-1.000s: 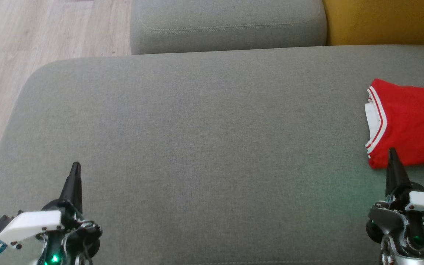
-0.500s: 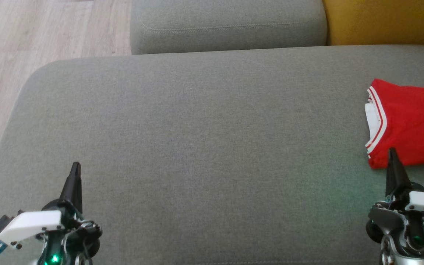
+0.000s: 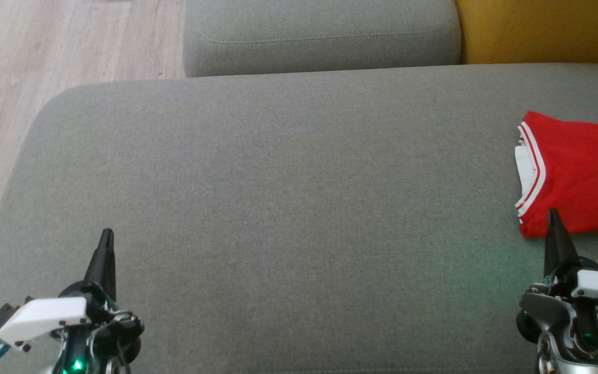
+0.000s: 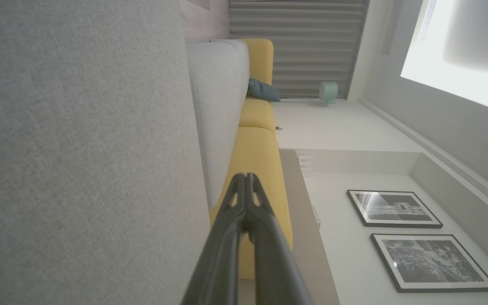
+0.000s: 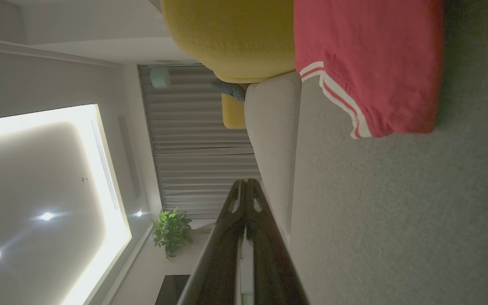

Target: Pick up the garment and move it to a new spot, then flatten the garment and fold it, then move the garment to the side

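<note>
Work is looking done: you are seeing the folded red white-trimmed cloth garment [image 3: 579, 176] lying aside, both jaws closed, empty.

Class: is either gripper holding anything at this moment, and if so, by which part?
Nothing is held. The left gripper and right gripper both have their jaws shut on nothing; the red garment lies free on the grey sofa seat.

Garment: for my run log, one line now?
garment: folded, right end of cushion | left hand: shut, empty | right hand: shut, empty, off garment
</note>
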Robot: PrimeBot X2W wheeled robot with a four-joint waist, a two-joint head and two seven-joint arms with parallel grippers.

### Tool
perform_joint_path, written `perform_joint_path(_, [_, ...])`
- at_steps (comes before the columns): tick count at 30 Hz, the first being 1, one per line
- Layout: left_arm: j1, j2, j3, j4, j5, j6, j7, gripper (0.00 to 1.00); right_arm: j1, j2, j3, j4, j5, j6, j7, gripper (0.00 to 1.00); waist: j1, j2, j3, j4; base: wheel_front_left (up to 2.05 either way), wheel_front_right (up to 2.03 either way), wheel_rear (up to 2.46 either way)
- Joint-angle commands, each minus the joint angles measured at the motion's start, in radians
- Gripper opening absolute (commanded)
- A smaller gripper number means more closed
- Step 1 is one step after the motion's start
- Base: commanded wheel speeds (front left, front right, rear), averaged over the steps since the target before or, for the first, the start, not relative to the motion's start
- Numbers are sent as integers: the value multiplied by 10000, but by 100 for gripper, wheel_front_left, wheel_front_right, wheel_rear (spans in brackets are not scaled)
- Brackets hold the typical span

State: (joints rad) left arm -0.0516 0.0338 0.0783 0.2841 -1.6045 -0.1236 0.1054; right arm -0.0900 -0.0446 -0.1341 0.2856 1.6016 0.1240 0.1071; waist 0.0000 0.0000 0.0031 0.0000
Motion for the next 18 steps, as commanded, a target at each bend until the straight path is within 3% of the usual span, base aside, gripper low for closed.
perform_joint_path(1, [-564,164,351,-389,-44,-71,76,0,-179,-56,205,-408,71,67,60,0,0,0,0,0,0,0,0])
perform_joint_path(18, [-564,164,351,-389,-44,-71,76,0,-179,-56,205,-408,72,67,60,0,0,0,0,0,0,0,0])
